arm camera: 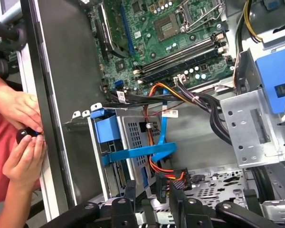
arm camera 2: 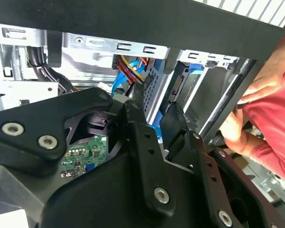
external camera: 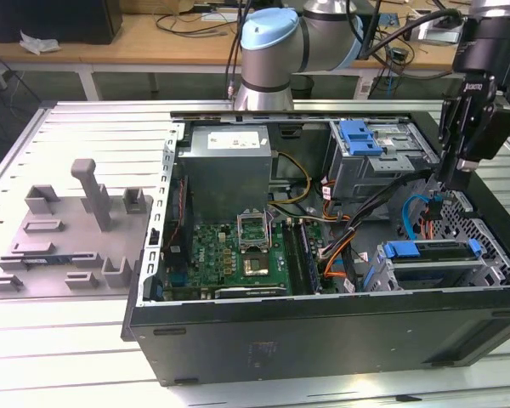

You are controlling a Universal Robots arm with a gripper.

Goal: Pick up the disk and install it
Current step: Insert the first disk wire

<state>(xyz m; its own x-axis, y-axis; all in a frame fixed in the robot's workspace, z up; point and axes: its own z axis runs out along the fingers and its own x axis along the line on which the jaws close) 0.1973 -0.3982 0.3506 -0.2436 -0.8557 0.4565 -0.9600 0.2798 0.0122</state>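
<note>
The disk (external camera: 431, 252), a grey drive in a blue plastic bracket, sits in the lower drive cage at the front of the open computer case, on the exterior view's right. The first wrist view shows its blue bracket end (arm camera: 106, 130) at the cage mouth. My gripper (external camera: 449, 183) hangs inside the case just behind that cage, close to the side wall. Its two black fingers (arm camera: 128, 191) stand apart and partly closed, with a black cable plug and orange wires (arm camera: 167, 176) between and below them. The second wrist view shows the gripper (arm camera 2: 154, 126) with nothing clamped in it.
A second metal cage with a blue latch piece (external camera: 361, 136) stands at the back. Cable bundles (arm camera: 199, 97) cross from the green motherboard (external camera: 238, 251). A person's hands (arm camera: 20, 137) in a red sleeve hold a small black object beyond the case edge. A grey fixture plate (external camera: 68, 229) lies beside the case.
</note>
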